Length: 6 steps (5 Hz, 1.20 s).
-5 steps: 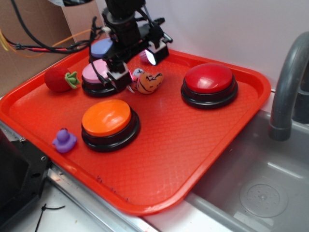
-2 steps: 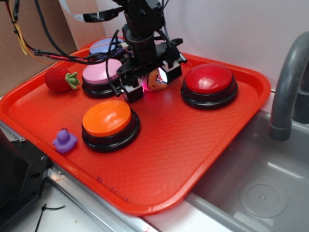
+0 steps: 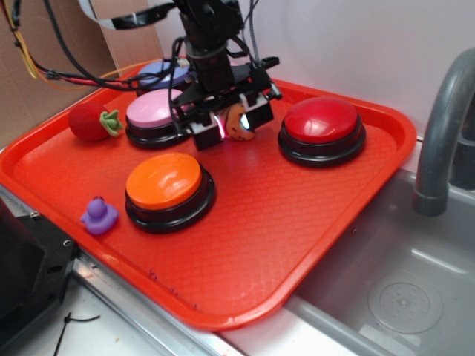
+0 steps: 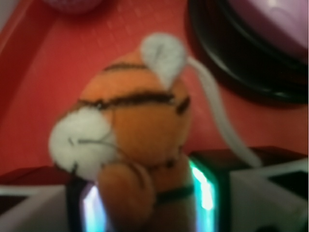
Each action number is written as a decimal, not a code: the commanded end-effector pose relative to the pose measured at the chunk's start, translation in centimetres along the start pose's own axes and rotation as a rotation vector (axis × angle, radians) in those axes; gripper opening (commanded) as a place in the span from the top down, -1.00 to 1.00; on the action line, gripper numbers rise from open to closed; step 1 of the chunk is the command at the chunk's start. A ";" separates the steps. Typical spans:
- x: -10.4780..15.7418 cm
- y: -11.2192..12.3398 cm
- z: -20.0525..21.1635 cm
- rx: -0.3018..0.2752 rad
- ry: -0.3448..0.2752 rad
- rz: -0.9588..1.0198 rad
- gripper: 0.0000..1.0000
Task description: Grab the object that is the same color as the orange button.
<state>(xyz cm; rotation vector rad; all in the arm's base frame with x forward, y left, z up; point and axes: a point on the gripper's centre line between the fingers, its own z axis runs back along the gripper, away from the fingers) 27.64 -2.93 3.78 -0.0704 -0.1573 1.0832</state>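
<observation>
1. The small orange plush tiger with black stripes and white muzzle (image 3: 239, 123) sits between the fingers of the black robot gripper (image 3: 231, 124), near the back of the tray, between the pink-domed button and the red-domed button.
2. In the wrist view the tiger (image 4: 133, 130) fills the middle of the picture, blurred, with a lit fingertip pad (image 4: 203, 193) pressed against its lower body on one side and another lit pad at its other side; the gripper is pinching the tiger.
3. Whether the tiger touches the tray or is raised off it cannot be told.
4. The large round push button with a glossy orange dome on a black base (image 3: 165, 184) stands nearer the front of the red plastic tray (image 3: 297, 245), apart from the gripper.
5. The pink-domed button (image 3: 152, 113) is just beside the gripper; the red-domed button (image 3: 321, 124) stands on the opposite side.
6. A red plush strawberry with a green leaf (image 3: 90, 122) lies at the tray's left part, and a small purple rubber duck (image 3: 99, 215) sits near the front edge.
7. A grey faucet (image 3: 438, 126) rises beside the tray over a grey sink (image 3: 386, 289).
</observation>
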 end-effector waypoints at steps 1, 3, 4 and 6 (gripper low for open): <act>1.6 1.2 7.0 -0.063 0.063 -0.316 1.00; 1.3 4.1 13.4 -0.114 0.180 -0.739 1.00; 1.3 4.8 14.4 -0.124 0.253 -0.829 1.00; -0.2 5.6 15.5 -0.161 0.184 -0.904 1.00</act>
